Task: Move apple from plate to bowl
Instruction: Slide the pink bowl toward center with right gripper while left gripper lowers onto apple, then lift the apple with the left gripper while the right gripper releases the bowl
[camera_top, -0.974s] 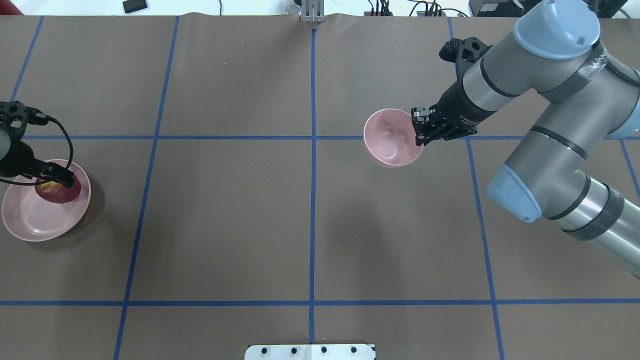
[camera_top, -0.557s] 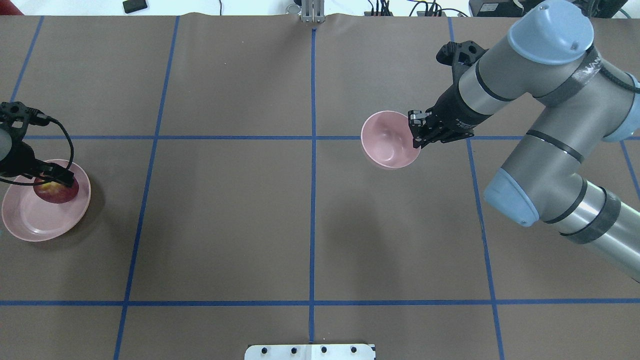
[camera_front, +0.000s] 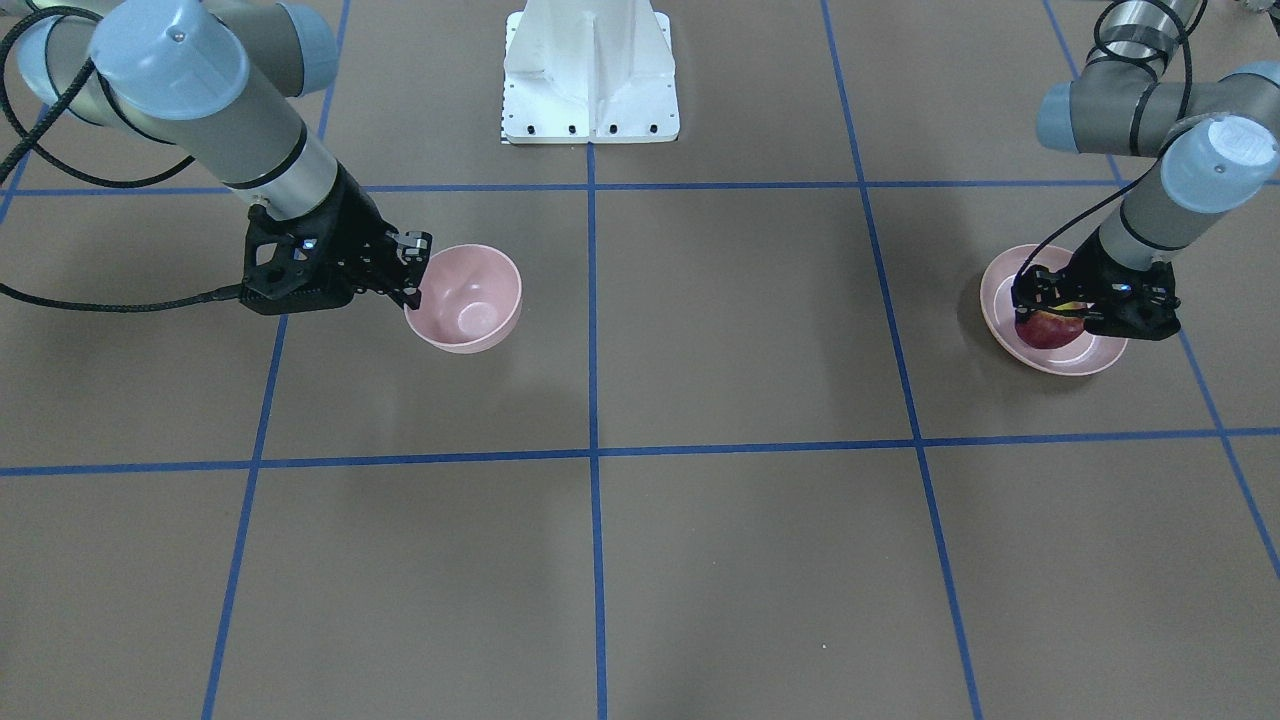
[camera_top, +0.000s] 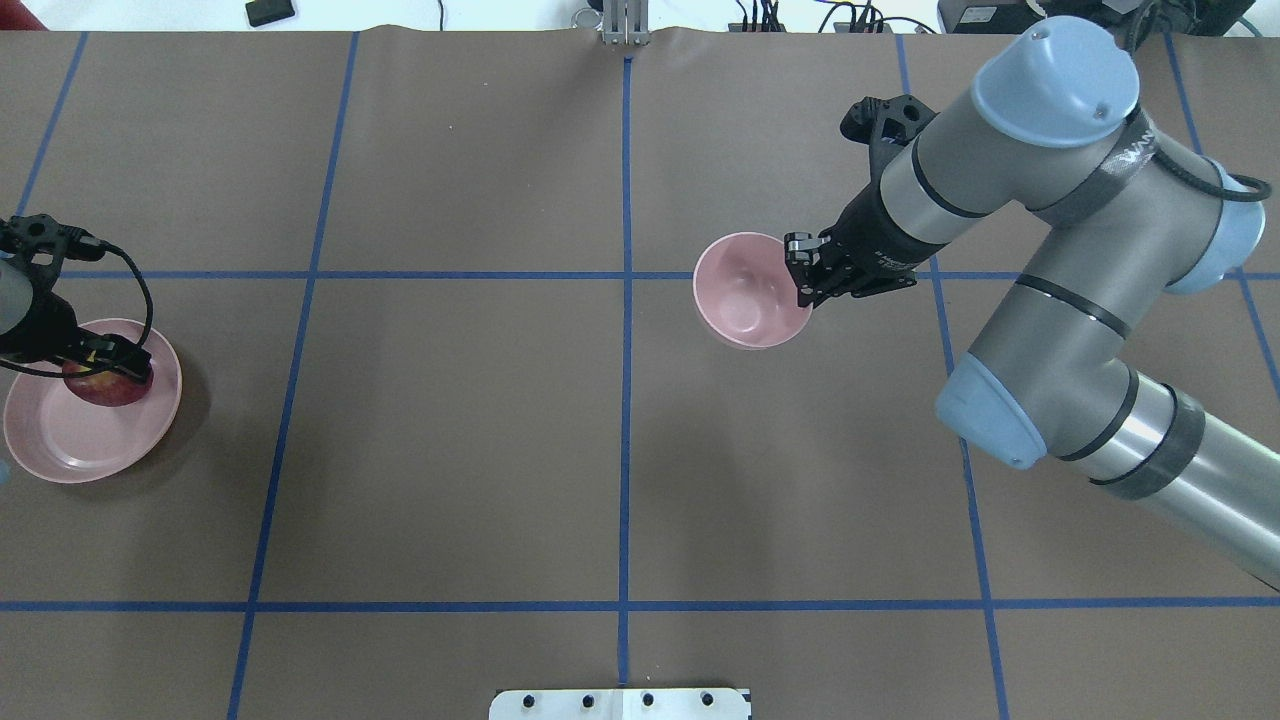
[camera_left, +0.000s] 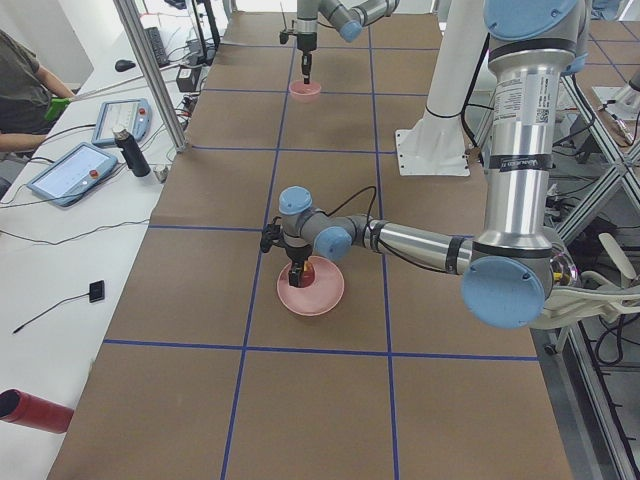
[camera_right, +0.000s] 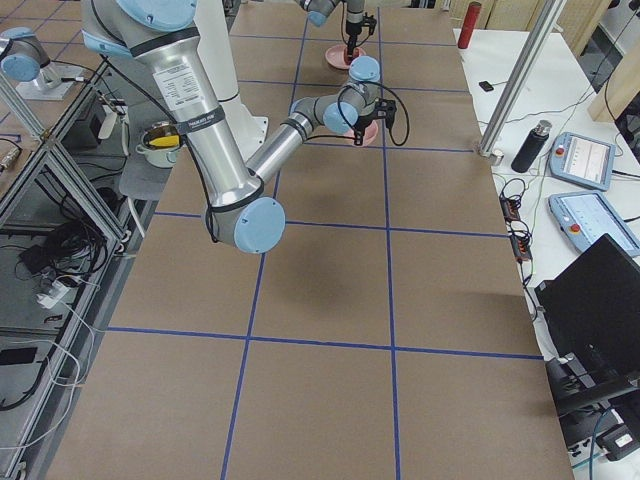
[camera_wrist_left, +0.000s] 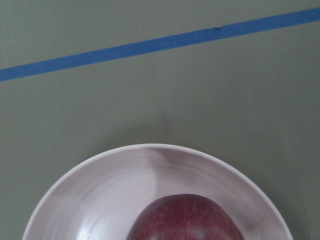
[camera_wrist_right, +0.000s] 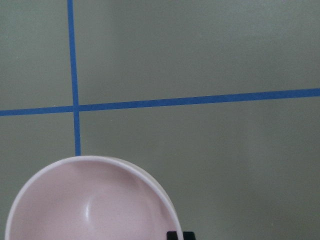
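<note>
Far out on the robot's left side of the table (camera_top: 450, 480), the left gripper (camera_top: 112, 362) points straight down over the plate (camera_top: 70, 440). Its fingers sit on either side of the apple (camera_top: 103, 390) and are only starting to close. The apple, dark red with a little yellow showing beside the gripper, lies within the plate's outline, toward the edge away from the robot. Whether it rests on the dish or hangs a touch above it cannot be told. The left wrist view shows only the apple's rounded top against the pale pink dish.

Well apart from this, just to the right of the central blue tape line (camera_top: 625, 420) in the overhead view, the right gripper (camera_top: 803, 275) pinches the rim of the bowl (camera_top: 745, 300) on the side nearest its arm. The bowl is mouth up and slightly tipped. It appears to be held above the brown surface — a faint shadow lies on the table off to one side of it. In the right wrist view a dark fingertip (camera_wrist_right: 173, 235) shows at the bowl's rim, with two tape lines crossing beyond.
</note>
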